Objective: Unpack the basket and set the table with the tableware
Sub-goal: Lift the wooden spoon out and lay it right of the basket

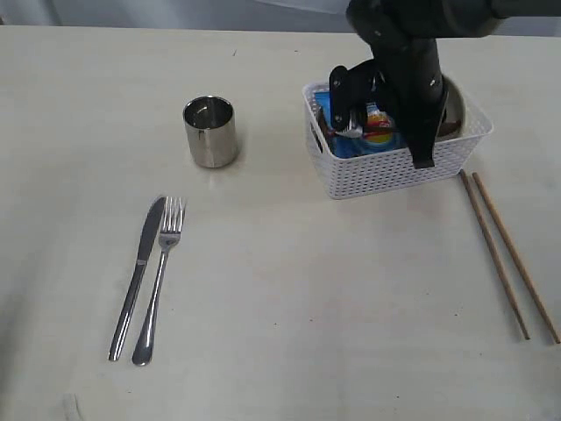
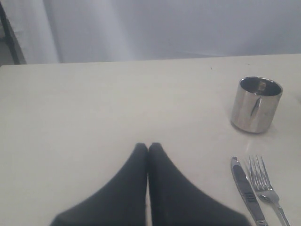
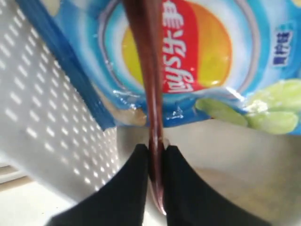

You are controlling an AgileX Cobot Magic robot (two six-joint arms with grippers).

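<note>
While right claw (image 3: pixel 156 150) clamps spoon (image 3: pixel 146 61) inside basket (image 1: pixel 386 172), chip bag (image 3: pixel 207 47) crowding, left claw (image 2: pixel 148 149) closed.

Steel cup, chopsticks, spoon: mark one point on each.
steel cup (image 1: pixel 210 136), exterior view, on its side wall.
chopsticks (image 1: pixel 495 254), exterior view, middle of the left stick.
spoon (image 3: pixel 153 94), right wrist view, on its handle.

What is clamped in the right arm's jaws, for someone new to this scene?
Start at the white lattice basket. Inside it, the right gripper has its jaws shut on a thin dark red-brown spoon. Unlike the glossy blue chip bag behind it, it is slim and plain.
</note>
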